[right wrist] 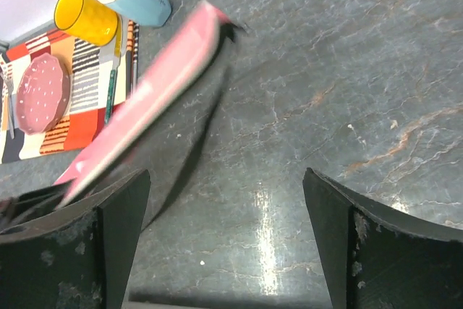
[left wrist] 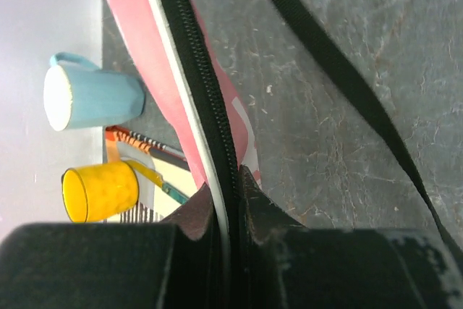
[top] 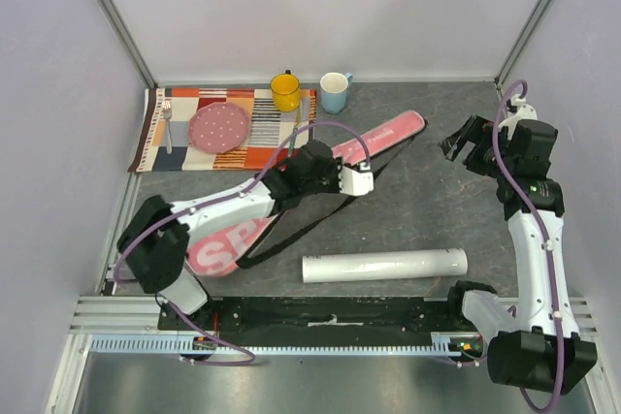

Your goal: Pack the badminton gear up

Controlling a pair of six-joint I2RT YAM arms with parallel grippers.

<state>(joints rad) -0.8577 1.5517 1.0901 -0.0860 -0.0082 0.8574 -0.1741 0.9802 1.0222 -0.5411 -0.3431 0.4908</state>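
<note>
The pink SPORT-lettered racket bag (top: 388,138) is held up diagonally over the table, its narrow end near the mugs. My left gripper (top: 364,179) is shut on the bag's zippered edge (left wrist: 210,106) about midway along; the black zipper and white piping run between the fingers in the left wrist view. The bag's black strap (top: 320,215) trails on the table. The long white tube (top: 384,266) lies near the front edge. My right gripper (top: 463,141) is open and empty above bare table, right of the bag's tip (right wrist: 210,23). No rackets or shuttlecocks show.
A yellow mug (top: 285,91) and a blue mug (top: 334,92) stand at the back. A pink dotted plate (top: 218,127) with a fork sits on a striped placemat (top: 262,143) at the back left. Walls enclose the table on three sides.
</note>
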